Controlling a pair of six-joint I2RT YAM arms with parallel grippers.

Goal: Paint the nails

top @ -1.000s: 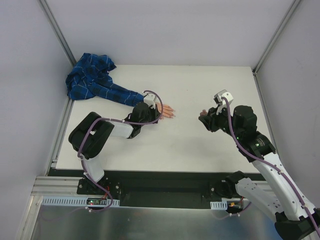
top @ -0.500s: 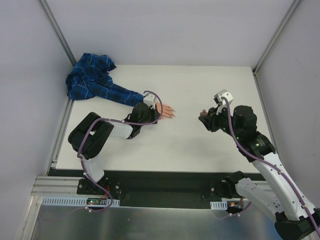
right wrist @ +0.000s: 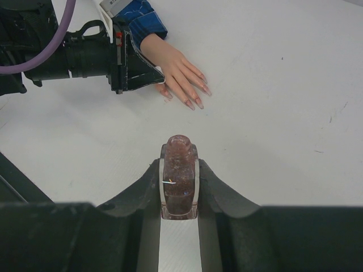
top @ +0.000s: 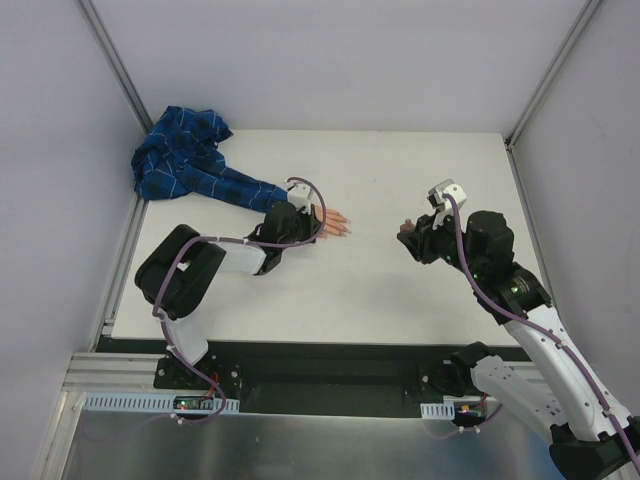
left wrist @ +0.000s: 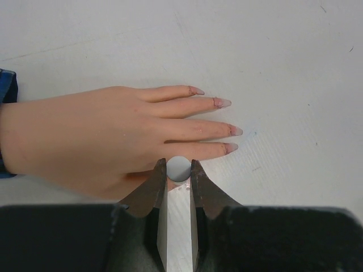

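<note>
The nails (left wrist: pixel 233 131) are mauve-pink tips on the pale fake hand (left wrist: pixel 96 133). The hand lies palm down and flat on the white tabletop (top: pixel 400 165), in its left half. The fingertips are spread a little and point toward the right edge. The blue plaid sleeve (top: pixel 190 165) trails back from the wrist and bunches up in the far-left corner.

My left gripper (left wrist: pixel 178 162) sits just beside the hand on the near-edge side, its tips at the edge of the palm under the lowest finger. I cannot tell if it touches the skin. Its fingers (left wrist: pixel 148 195) are clamped on a small grey round-ended piece (left wrist: pixel 179 170). I can't tell what that piece is.

My right gripper (right wrist: pixel 180 154) is in the right half of the tabletop, well apart from the nails and aimed at them. Bare white surface lies between them. Its fingers (right wrist: pixel 212 190) are clamped on a pink glittery bottle (right wrist: pixel 180 181), which is held upright between them with its rounded end up.

From the right wrist view the nails show in a row just past the black body of the left arm (right wrist: pixel 68 54).
</note>
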